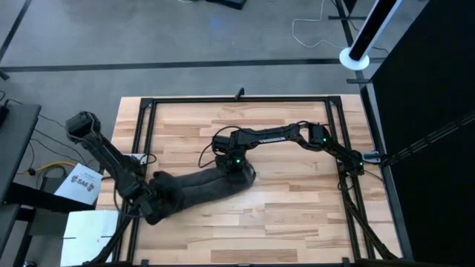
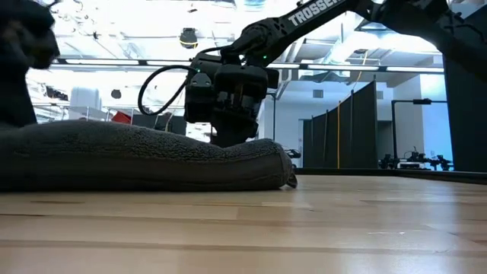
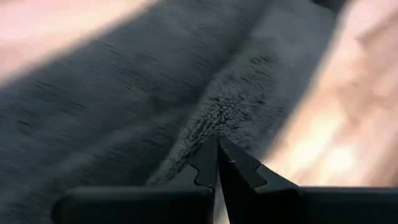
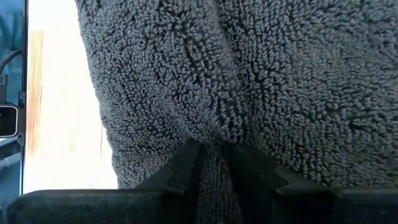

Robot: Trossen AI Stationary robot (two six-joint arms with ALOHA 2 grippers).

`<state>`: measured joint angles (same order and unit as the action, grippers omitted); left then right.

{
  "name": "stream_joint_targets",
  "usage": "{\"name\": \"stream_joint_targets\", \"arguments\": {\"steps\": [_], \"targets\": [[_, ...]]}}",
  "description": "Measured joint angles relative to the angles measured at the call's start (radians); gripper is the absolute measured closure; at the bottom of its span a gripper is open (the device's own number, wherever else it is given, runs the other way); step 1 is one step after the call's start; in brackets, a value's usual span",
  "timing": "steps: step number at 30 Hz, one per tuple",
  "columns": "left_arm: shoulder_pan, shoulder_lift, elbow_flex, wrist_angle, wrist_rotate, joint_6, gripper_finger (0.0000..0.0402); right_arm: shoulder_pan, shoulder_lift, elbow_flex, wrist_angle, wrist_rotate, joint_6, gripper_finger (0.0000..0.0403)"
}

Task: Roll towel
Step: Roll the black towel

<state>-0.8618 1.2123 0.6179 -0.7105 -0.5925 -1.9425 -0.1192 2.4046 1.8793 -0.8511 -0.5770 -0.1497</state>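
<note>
The dark charcoal-grey towel (image 1: pixel 200 189) lies on the wooden table as a long bundled strip, running from the near left toward the middle. My left gripper (image 1: pixel 152 204) is at the towel's left end, shut above it. My right gripper (image 1: pixel 236 169) is at the towel's right end, shut on it. In the low view the towel (image 2: pixel 137 156) rests flat on the table with my right gripper (image 2: pixel 232 135) standing on its far side. No white tag shows. My left gripper holds nothing between its two fingertips and sweeps over the towel's left end. The towel lies on the table there. My right gripper pinches a puckered ridge of the towel (image 4: pixel 214 140) between its two fingers, from above, pointing down, at the towel's right end. The cloth gathers into the fingers and the towel rests on the table.
A black metal frame (image 1: pixel 237 100) runs round the table top. Bare wood (image 1: pixel 297 215) lies near and right of the towel. Papers (image 1: pixel 85 182) lie off the table's left edge.
</note>
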Motion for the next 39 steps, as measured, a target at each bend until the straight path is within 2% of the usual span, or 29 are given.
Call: {"name": "stream_joint_targets", "arguments": {"steps": [3, 7, 9, 13, 18, 20, 23, 27, 32, 35, 39], "targets": [[0.025, -0.011, -0.053, 0.017, 0.016, -0.018, 0.0402, 0.000, 0.000, 0.000, 0.001, 0.000, 0.000, 0.0326], [0.044, -0.013, -0.143, 0.166, 0.061, 0.005, 0.0402, 0.000, 0.000, 0.000, -0.001, 0.000, 0.000, 0.0326], [0.046, -0.038, -0.145, 0.190, 0.107, 0.033, 0.0402, 0.000, 0.000, 0.000, -0.002, 0.000, 0.000, 0.0326], [0.042, -0.128, -0.073, 0.102, 0.155, 0.130, 0.0402, 0.000, 0.000, 0.000, -0.002, 0.000, 0.000, 0.0326], [0.040, -0.233, 0.039, -0.039, 0.182, 0.378, 0.0401, 0.000, 0.000, 0.000, 0.006, 0.000, 0.000, 0.0326], [0.032, -0.254, 0.056, -0.055, 0.225, 0.471, 0.0394, 0.000, 0.000, 0.000, 0.010, 0.000, 0.000, 0.0326], [0.018, -0.262, 0.059, -0.059, 0.331, 0.620, 0.0368, 0.000, 0.000, 0.000, 0.021, 0.000, 0.000, 0.0326], [0.005, -0.256, 0.059, -0.066, 0.413, 0.785, 0.0306, 0.000, 0.000, 0.000, 0.022, 0.000, 0.000, 0.0326], [0.005, -0.257, 0.060, -0.140, 0.498, 0.816, 0.0222, 0.000, 0.000, 0.000, 0.022, 0.000, 0.000, 0.0326], [0.005, -0.257, 0.060, -0.200, 0.507, 0.816, 0.0187, 0.000, 0.000, 0.000, 0.024, 0.000, 0.001, 0.0326], [0.005, -0.236, 0.059, -0.237, 0.477, 0.867, 0.0171, 0.000, 0.000, 0.000, 0.025, 0.000, 0.002, 0.0326]]}}
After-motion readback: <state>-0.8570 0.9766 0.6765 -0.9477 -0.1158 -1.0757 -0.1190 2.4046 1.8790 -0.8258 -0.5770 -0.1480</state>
